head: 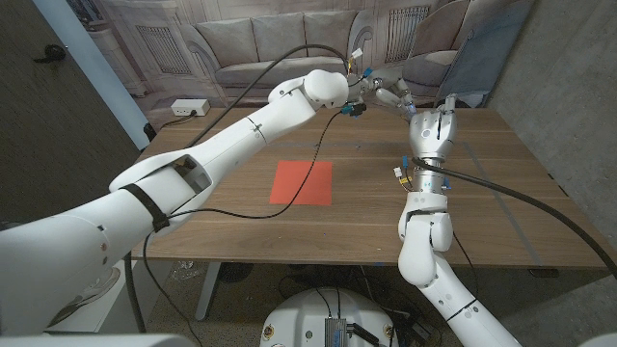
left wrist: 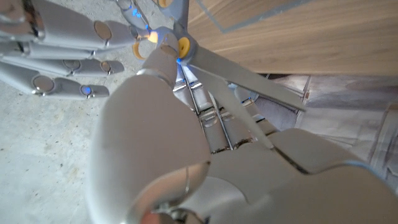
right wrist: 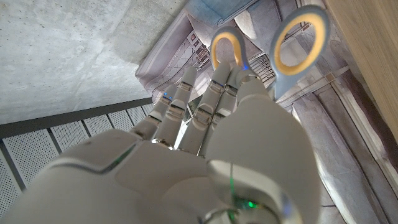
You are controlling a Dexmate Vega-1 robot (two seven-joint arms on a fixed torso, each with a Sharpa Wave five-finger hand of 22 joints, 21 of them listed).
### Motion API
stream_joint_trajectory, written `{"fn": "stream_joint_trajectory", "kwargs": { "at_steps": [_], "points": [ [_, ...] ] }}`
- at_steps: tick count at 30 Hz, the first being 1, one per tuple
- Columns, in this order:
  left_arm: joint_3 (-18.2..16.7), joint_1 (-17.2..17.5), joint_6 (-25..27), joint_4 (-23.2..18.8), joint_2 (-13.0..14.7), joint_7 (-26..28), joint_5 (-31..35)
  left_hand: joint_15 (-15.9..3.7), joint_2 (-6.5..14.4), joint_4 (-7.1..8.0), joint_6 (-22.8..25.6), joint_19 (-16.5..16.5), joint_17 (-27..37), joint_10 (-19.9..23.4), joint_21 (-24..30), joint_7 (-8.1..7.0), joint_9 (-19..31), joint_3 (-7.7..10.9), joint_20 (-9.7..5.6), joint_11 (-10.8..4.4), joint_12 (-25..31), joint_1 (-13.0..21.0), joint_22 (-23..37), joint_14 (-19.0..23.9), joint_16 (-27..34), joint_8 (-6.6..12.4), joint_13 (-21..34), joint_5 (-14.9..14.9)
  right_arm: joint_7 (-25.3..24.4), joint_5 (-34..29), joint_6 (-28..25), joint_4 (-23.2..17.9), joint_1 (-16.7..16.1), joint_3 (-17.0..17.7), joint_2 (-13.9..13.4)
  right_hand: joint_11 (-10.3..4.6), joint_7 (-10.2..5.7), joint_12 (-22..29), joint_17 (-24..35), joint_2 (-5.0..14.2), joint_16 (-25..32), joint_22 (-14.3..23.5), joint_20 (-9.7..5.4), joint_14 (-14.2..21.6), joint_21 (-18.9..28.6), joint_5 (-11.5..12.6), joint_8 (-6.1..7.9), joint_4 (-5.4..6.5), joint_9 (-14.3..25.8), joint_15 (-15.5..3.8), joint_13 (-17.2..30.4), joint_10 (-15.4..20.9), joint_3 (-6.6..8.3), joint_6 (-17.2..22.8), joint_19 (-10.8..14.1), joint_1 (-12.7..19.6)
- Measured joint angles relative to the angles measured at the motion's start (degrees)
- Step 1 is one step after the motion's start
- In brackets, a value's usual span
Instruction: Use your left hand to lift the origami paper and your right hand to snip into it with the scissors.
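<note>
In the middle of the table [head: 521, 207] the origami paper [head: 301, 182] lies flat and untouched. Both hands meet high over the far edge around the scissors [right wrist: 273, 46]: the left hand [head: 384, 93] apparently grips the blades, while the right hand [head: 431, 128] reaches for the loops. A fumbled handover could drop them; the right hand's hold is hard to make out.

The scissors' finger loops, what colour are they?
The scissors' loops are pale blue-grey outside with yellow-orange lining inside, clearest in the right wrist view, just beyond the right hand.
</note>
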Motion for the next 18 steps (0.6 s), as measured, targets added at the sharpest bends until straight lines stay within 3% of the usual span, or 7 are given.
{"fn": "stream_joint_trajectory", "kwargs": {
  "at_steps": [10, 18],
  "points": [
    [-2.31, 2.84, -6.51, 0.77, 0.04, 2.71, 0.15, 0.39, 0.96, 0.15, -0.95, -0.55, -0.44, -0.65, 0.44, 0.55, 0.61, -0.14, 0.3, -0.65, -0.59, -0.96, 0.01, -0.64, -1.31, -0.18, 0.38, -0.54, -0.8, 0.17, 0.16, -0.6, -0.5, -0.06, -0.46, -0.03, 0.0, -0.42, 0.0, -0.01, -0.25, 0.0, 0.01, 0.0, -0.43, 0.0, 0.03, 0.0, 0.0, 0.0, -0.04, 0.19, 0.0, 0.0, 0.0, 0.0],
    [-2.02, 2.89, -5.26, -1.17, 0.84, 2.84, 2.97, 0.21, 0.95, -0.18, -0.42, -0.28, 0.0, -0.33, 0.84, 1.08, 1.05, 0.18, 0.04, -0.33, 0.03, -0.96, 0.01, -0.36, -1.32, 0.28, 0.56, -0.73, -2.47, 0.51, -0.43, -0.67, -0.75, -0.16, -0.5, -0.42, -0.01, -0.86, 0.26, -0.31, -0.56, 0.01, 0.01, -0.01, -0.43, 0.44, 0.04, 0.12, 0.0, 0.0, -0.03, 0.16, 0.12, -0.01, 0.0, -0.31]
  ]
}}
